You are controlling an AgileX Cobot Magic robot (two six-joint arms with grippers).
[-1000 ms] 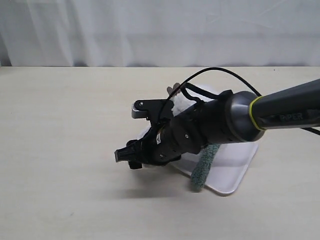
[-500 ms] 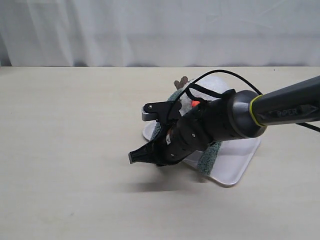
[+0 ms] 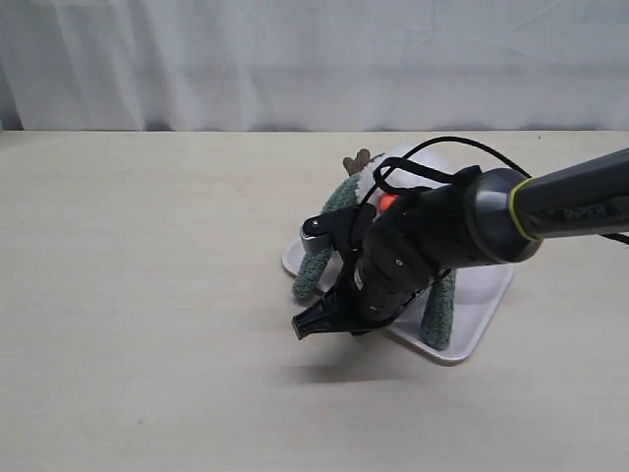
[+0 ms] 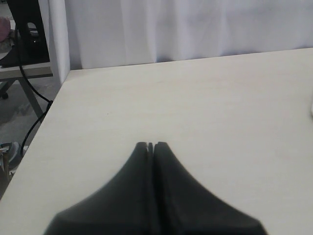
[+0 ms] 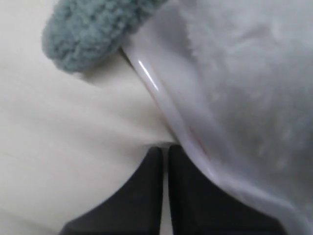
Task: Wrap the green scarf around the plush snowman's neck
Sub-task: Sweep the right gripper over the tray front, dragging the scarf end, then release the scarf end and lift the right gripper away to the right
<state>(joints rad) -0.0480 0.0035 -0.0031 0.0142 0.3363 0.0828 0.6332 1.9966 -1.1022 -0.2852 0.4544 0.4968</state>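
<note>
- right gripper (image 3: 307, 325) centre frame, jaws pressed together, holding nothing, tip just off white tray's (image 3: 484, 313) lower-left edge
- left gripper (image 4: 150, 145) also closed tight, nothing held, over table (image 4: 220, 107)
- green scarf (image 3: 314, 273) draped over plush snowman (image 3: 386, 203) on tray, right of centre; ends hang either side

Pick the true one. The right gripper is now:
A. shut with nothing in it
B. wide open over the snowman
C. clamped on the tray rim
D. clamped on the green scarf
A: in the right wrist view, the right gripper has its fingers pressed together with nothing between them, and the end of the green scarf lies clear of it.
</note>
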